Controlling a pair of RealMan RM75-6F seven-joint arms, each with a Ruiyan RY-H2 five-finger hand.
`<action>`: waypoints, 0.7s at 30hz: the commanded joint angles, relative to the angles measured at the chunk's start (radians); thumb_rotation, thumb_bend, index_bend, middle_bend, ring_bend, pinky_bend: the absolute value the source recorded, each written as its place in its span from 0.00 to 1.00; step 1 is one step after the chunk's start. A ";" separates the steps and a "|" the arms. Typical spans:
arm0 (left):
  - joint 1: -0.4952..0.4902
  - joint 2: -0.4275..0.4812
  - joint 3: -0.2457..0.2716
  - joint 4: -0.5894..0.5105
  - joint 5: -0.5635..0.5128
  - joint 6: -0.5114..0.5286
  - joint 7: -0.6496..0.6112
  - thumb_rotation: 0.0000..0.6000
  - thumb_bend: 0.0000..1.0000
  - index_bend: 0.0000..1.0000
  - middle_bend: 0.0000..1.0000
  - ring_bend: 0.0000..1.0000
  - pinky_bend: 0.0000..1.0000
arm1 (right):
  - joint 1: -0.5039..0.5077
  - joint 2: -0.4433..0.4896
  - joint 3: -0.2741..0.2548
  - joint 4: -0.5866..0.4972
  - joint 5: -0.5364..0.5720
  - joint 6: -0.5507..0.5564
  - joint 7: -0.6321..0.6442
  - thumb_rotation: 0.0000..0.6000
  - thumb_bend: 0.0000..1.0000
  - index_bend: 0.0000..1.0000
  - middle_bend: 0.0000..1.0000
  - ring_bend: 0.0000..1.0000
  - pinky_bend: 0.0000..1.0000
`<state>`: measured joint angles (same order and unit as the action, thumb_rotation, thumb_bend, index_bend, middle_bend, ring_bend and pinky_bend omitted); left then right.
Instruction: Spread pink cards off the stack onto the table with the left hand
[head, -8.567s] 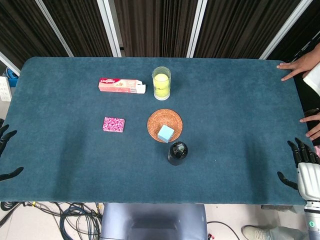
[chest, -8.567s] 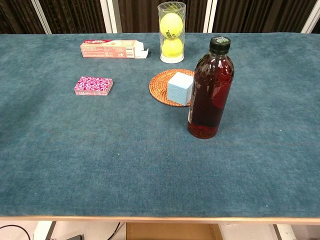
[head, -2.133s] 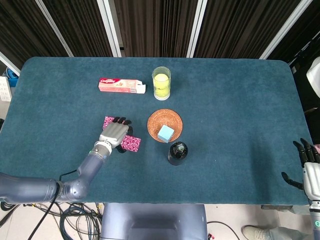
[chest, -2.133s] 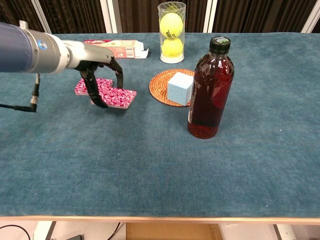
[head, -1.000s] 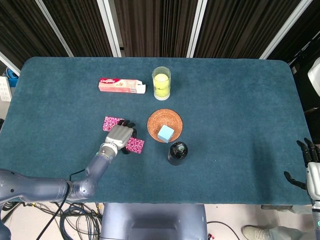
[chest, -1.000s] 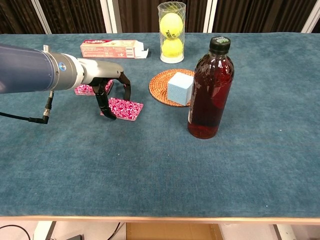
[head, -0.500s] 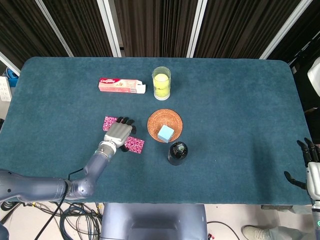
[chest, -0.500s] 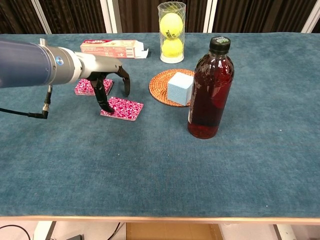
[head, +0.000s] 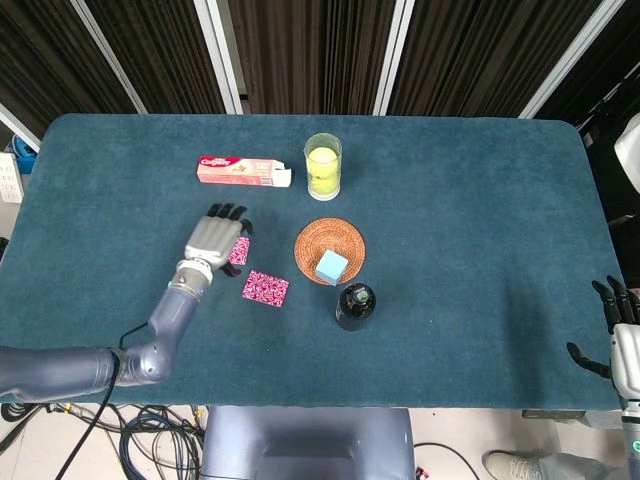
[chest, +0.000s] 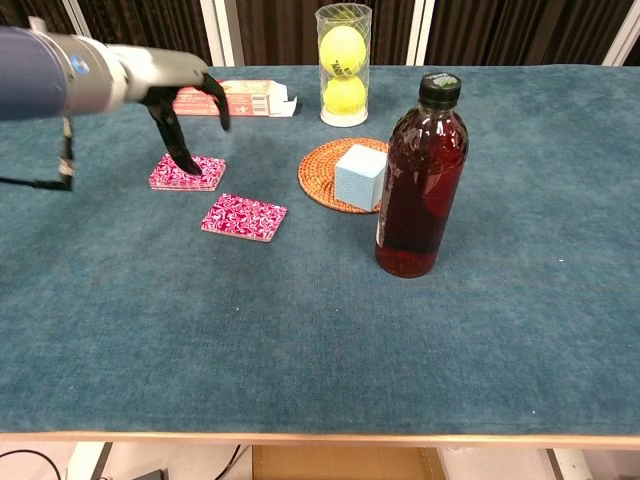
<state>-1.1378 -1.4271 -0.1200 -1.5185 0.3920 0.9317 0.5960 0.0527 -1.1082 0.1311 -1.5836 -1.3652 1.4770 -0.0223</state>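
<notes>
Our left hand (chest: 185, 105) hung empty with fingers spread above the pink card stack (chest: 187, 172), one fingertip near its top; a slid-off pink card (chest: 244, 217) lay just beside. We judged that pressing too hard risked dragging the whole stack instead of single cards

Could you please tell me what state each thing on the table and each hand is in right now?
left hand: open, raised over the card stack, holding nothing
right hand: open, off the table's right edge
card stack: flat on the table
one pink card: slid off, lying apart from the stack
toothpaste box: lying flat, end flap open
ball tube: upright, two tennis balls inside
bottle: upright, capped
blue cube: on the woven coaster
</notes>
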 joint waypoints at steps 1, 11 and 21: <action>0.023 0.019 -0.012 0.042 -0.008 -0.051 -0.043 1.00 0.12 0.35 0.14 0.00 0.00 | 0.002 -0.001 0.000 0.000 0.001 -0.003 -0.003 1.00 0.19 0.10 0.04 0.08 0.21; 0.008 0.029 0.003 0.139 -0.103 -0.201 -0.047 1.00 0.12 0.35 0.14 0.00 0.00 | 0.005 -0.004 0.000 -0.002 0.006 -0.011 -0.015 1.00 0.19 0.10 0.04 0.08 0.21; -0.023 -0.034 0.028 0.238 -0.135 -0.247 -0.027 1.00 0.12 0.35 0.14 0.00 0.00 | 0.007 -0.004 0.000 0.004 0.007 -0.015 -0.006 1.00 0.19 0.10 0.04 0.08 0.21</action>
<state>-1.1590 -1.4546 -0.0938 -1.2878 0.2520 0.6892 0.5709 0.0596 -1.1123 0.1313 -1.5797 -1.3583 1.4619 -0.0281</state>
